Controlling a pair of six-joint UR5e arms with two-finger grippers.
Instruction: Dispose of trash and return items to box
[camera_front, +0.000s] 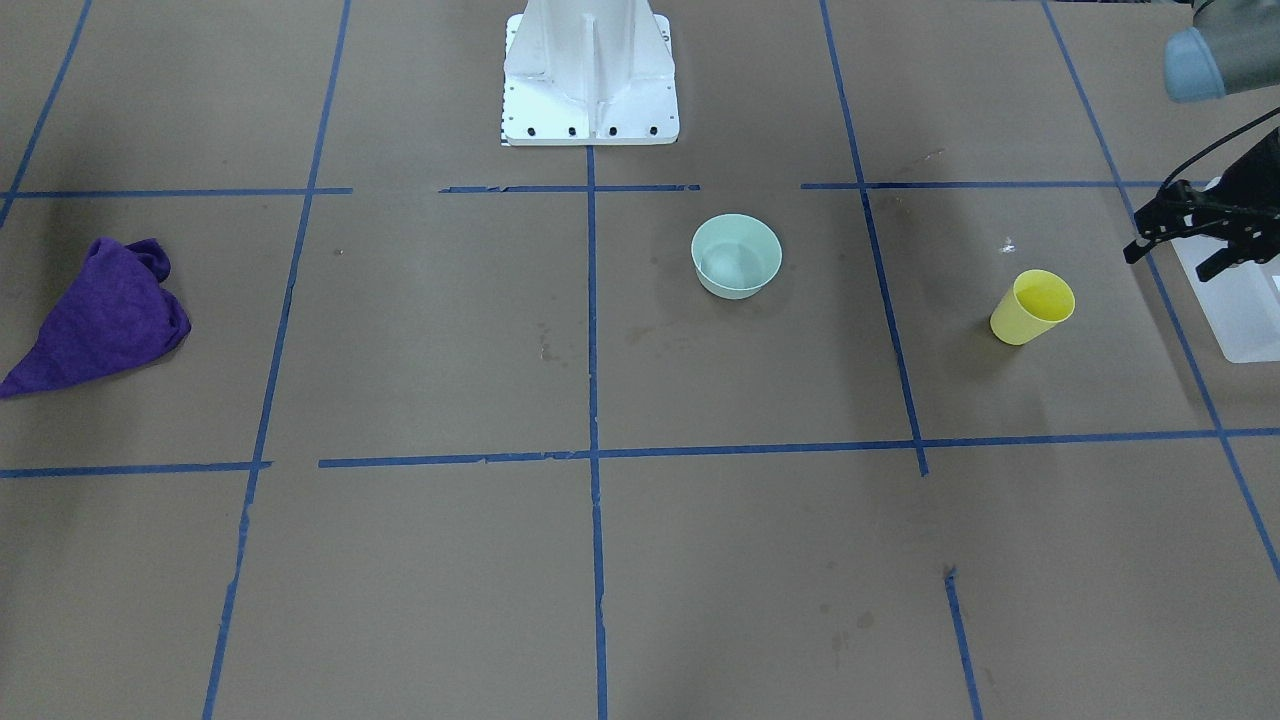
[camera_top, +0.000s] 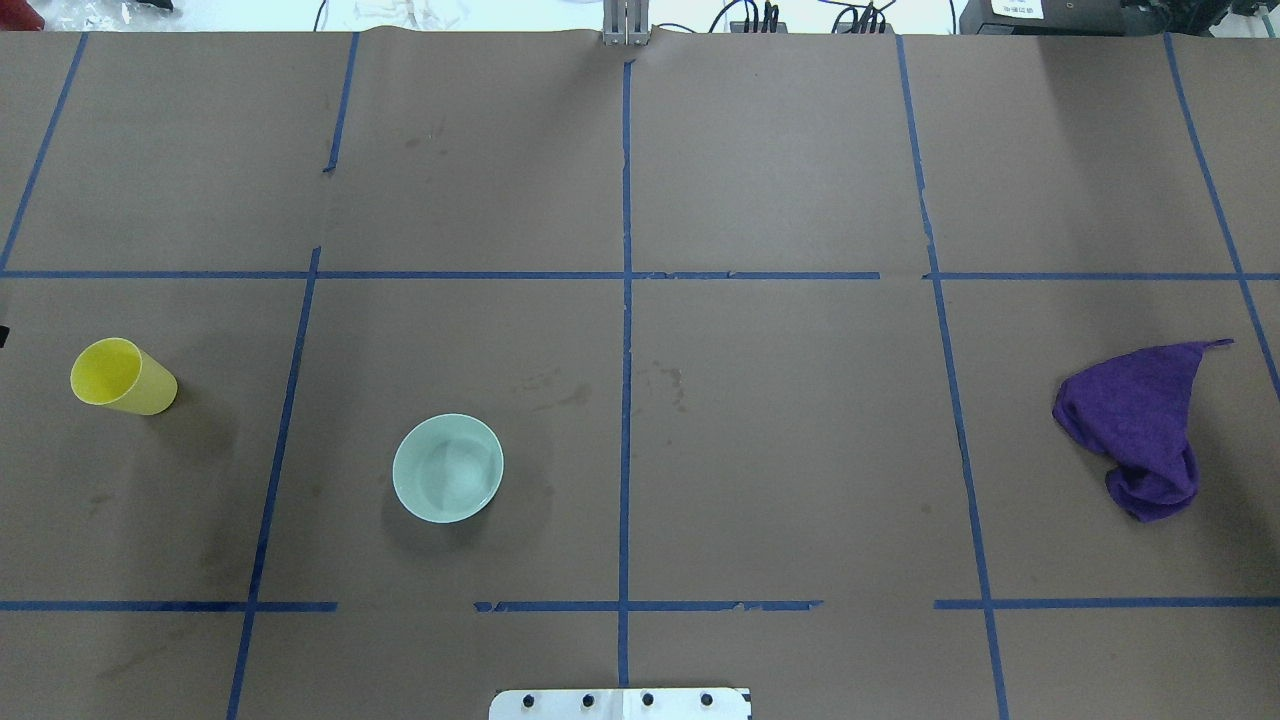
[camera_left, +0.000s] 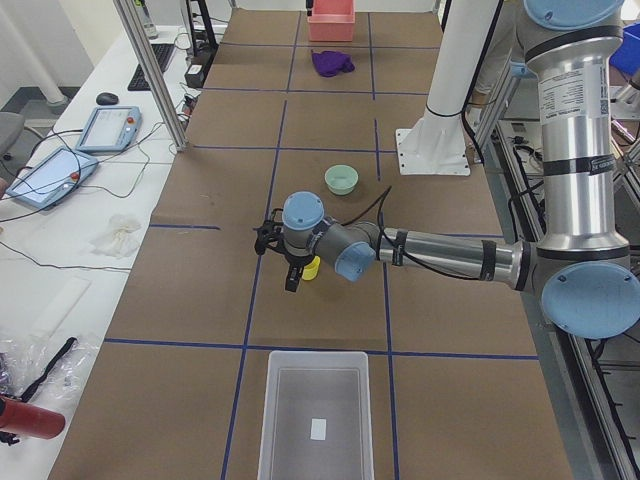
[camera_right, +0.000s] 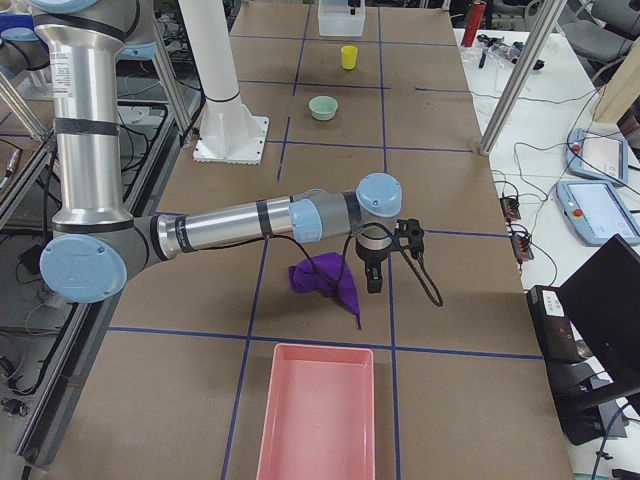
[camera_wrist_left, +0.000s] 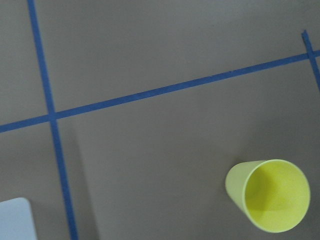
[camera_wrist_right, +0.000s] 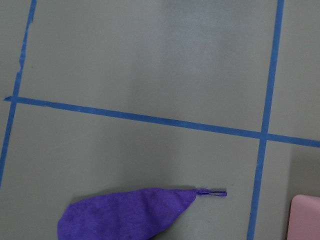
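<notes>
The yellow cup (camera_front: 1032, 307) stands upright on the table at my left; it also shows in the left wrist view (camera_wrist_left: 267, 195). The mint-green bowl (camera_front: 736, 256) stands upright near the middle, empty. The frosted white box (camera_front: 1240, 300) lies at the table's far left end, mostly cut off; the exterior left view shows most of the box (camera_left: 313, 420). My left gripper (camera_front: 1170, 260) hovers open and empty between the cup and the box. My right gripper (camera_right: 380, 270) hovers above a purple cloth (camera_right: 325, 275); it is open.
The purple cloth (camera_top: 1140, 425) lies crumpled at the table's right side. A pink tray (camera_right: 315, 415) lies at the right end beyond the cloth. The robot's white base (camera_front: 590, 75) stands at the middle of the near edge. Blue tape lines grid the brown table.
</notes>
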